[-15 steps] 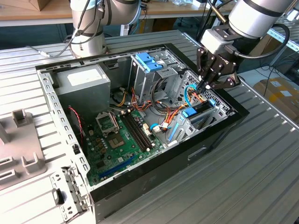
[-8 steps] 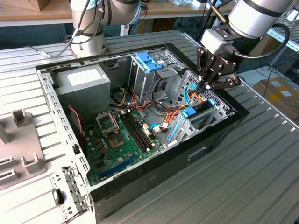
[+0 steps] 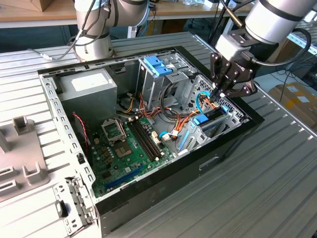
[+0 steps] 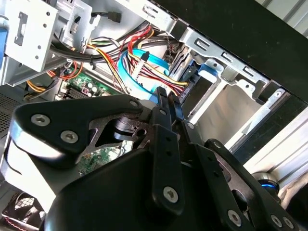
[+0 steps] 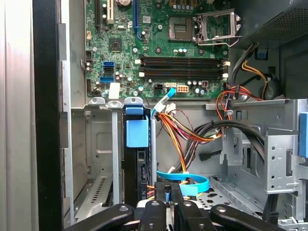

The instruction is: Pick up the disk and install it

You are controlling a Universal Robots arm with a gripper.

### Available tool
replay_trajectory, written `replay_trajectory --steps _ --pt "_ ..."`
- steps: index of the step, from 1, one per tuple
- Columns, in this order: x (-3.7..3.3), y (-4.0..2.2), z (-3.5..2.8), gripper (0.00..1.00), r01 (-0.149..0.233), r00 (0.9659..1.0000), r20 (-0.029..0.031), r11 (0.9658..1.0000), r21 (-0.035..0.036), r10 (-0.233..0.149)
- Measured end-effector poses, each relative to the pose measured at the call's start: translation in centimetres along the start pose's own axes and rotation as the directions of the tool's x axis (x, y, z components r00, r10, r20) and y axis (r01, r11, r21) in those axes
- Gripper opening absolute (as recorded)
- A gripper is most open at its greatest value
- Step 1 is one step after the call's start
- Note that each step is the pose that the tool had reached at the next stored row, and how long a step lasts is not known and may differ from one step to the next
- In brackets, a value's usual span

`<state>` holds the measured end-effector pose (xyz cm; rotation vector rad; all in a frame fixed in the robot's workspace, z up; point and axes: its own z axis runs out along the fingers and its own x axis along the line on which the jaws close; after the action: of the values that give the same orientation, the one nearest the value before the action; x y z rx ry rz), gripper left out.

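Ribbed grey metal makes up the table, and on it one open computer case lies on its side. Behind stand a wooden workbench and the base of a second robot arm. A cardboard box sits off the exterior view's right and a grey moulded fixture lies on the table at its left.

Inside the case I count:
- one green motherboard with one bare processor socket and four black memory slots;
- one grey power supply;
- one metal cage with a light-blue plastic top;
- one bundle of red, yellow and orange wires;
- one flat light-blue cable.

The disk stands on edge in a slot of the drive bay at the front end of the case, with the blue tab of its rail at the motherboard end. In the exterior view the disk lies just below the arm's tool.

The gripper hangs over that bay, near the disk but not holding it. In both wrist views its black fingers are drawn close together, with a thin sliver between them. The light-blue cable runs right at the tips. Whether they pinch it cannot be told.
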<state>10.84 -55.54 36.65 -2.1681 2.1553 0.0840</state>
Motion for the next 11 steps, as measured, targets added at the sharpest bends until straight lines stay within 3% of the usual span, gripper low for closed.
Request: replay_trajectory --steps 11 --pt "0.51 0.05 0.16 0.16 0.000 1.0000 -0.0001 1.0000 0.0000 0.000"
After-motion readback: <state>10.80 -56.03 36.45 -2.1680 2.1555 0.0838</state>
